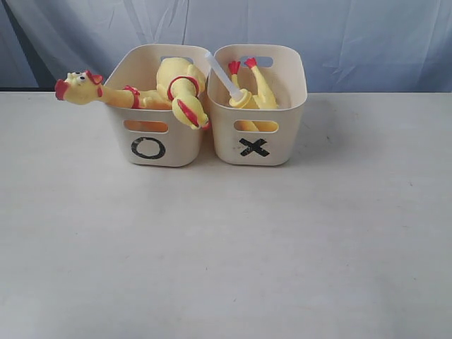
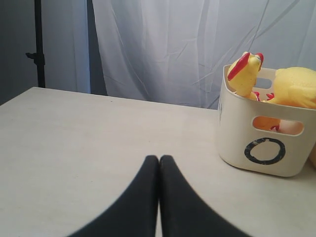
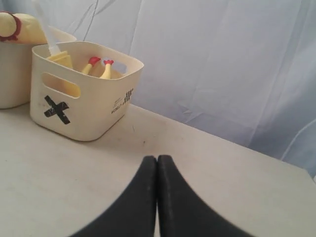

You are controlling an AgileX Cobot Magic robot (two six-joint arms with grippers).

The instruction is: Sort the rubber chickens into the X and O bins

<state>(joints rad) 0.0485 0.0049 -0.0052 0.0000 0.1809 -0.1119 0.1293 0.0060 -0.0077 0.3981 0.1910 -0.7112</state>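
The left black gripper (image 2: 159, 159) and right black gripper (image 3: 157, 158) are hanging closed and empty. Ahead of the left, two long yellow rubber chickens (image 1: 180, 78) are lying across the cream plastic O bin (image 1: 180, 141). The third chicken (image 1: 265, 92) is standing feet-up in the X bin (image 1: 226, 134), nearer the right.

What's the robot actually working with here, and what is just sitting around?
Part of the job: three yellow rubber chickens with red trim; cream plastic tub marked O, holding two; matching tub marked X, holding one.
Just there: pale table; white curtain; black stand.
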